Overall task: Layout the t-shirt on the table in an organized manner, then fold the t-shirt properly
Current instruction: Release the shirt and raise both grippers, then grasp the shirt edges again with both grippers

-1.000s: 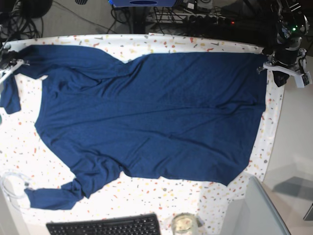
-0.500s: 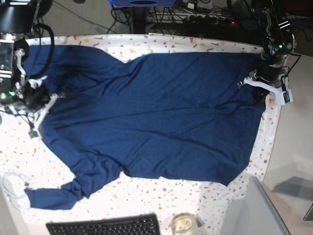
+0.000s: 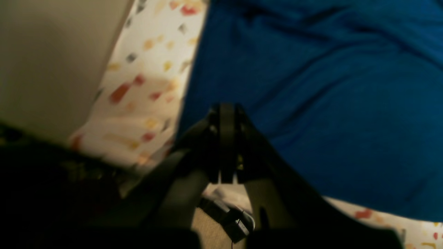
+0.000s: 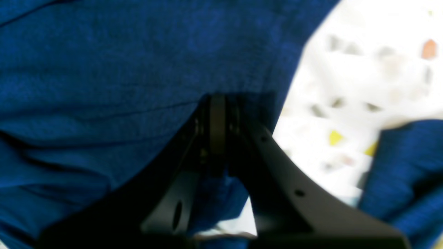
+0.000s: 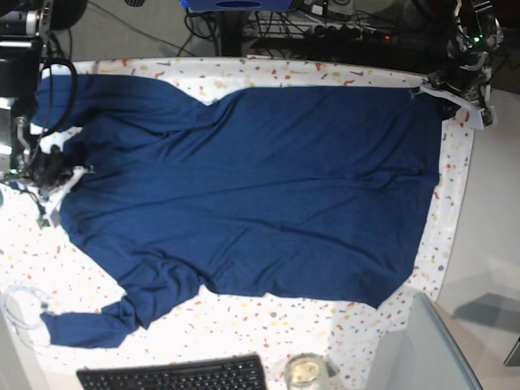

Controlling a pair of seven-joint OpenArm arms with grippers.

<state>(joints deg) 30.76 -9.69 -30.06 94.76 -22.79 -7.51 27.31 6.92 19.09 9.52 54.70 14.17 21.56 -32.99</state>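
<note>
Right now your t-shirt (image 5: 244, 195) lies spread across most of the desk (image 5: 455, 219), body flat, with one sleeve running up toward the far left corner and the other bunched near the front left edge. Its hem runs close along the desk's right edge, leaving only a thin speckled strip there. You get more bare cloth along the front, between the shirt and the black keyboard (image 5: 175, 375) and the glass jar (image 5: 306, 372) beside it, and a patch on the left near the coiled white cable (image 5: 20, 307).

Your left gripper (image 5: 443, 87) sits at the far right corner, over the hem's corner; in its wrist view the jaws are pressed together at the shirt's edge (image 3: 311, 103), and you cannot tell whether any fabric is pinched. Your right gripper (image 5: 50, 185) is at the left edge by the shoulder, jaws closed tight with knit fabric (image 4: 104, 86) bunched around them.

Behind the desk lie dark cables and a power strip (image 5: 349, 31); a grey panel (image 5: 422, 349) stands at the front right.
</note>
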